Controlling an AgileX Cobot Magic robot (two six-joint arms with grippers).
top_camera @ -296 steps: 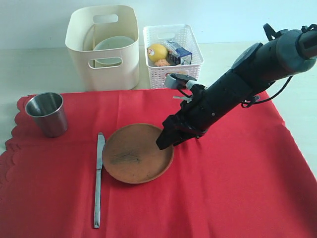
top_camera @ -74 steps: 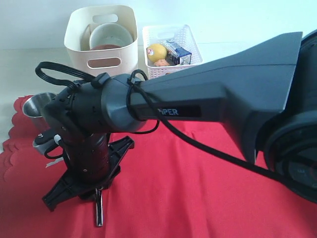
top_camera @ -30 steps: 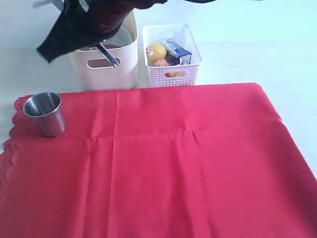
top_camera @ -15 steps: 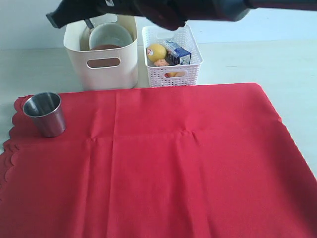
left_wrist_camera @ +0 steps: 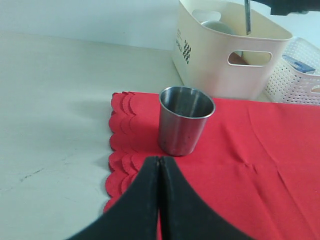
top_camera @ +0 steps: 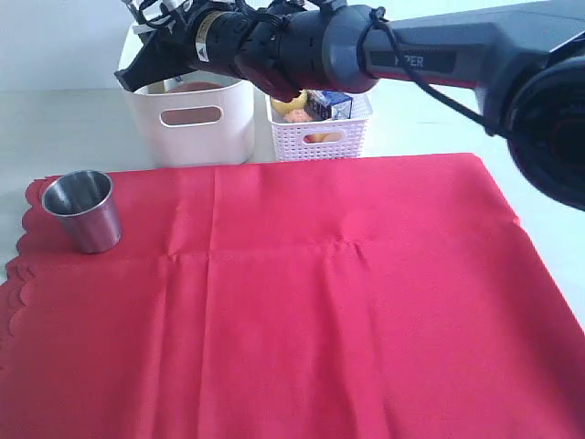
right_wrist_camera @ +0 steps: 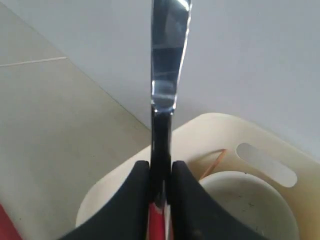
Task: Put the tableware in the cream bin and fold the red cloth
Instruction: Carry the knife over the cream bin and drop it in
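My right gripper point(right_wrist_camera: 160, 167) is shut on the metal knife point(right_wrist_camera: 163, 75), whose blade sticks out past the fingers. It hovers over the cream bin point(top_camera: 196, 128), reaching across from the right point(top_camera: 132, 73). In the left wrist view the knife point(left_wrist_camera: 247, 17) hangs above the bin's opening point(left_wrist_camera: 215, 70). Inside the bin lie the pale bowl point(right_wrist_camera: 245, 210), a chopstick point(right_wrist_camera: 212, 162) and the brown plate point(top_camera: 203, 86). The steel cup point(top_camera: 84, 210) stands upright on the red cloth point(top_camera: 320, 302) near its scalloped left edge. My left gripper point(left_wrist_camera: 160, 159) is shut and empty, high above the table and well short of the cup point(left_wrist_camera: 185, 120).
A white lattice basket point(top_camera: 320, 137) with a lemon and a milk carton stands right beside the cream bin. The red cloth lies flat with a few creases. Pale bare table point(left_wrist_camera: 55, 100) lies left of the scalloped edge.
The right arm has risen from low over the cloth and now stretches across the bin's opening, holding the knife. Cup, cloth and left gripper have not moved.
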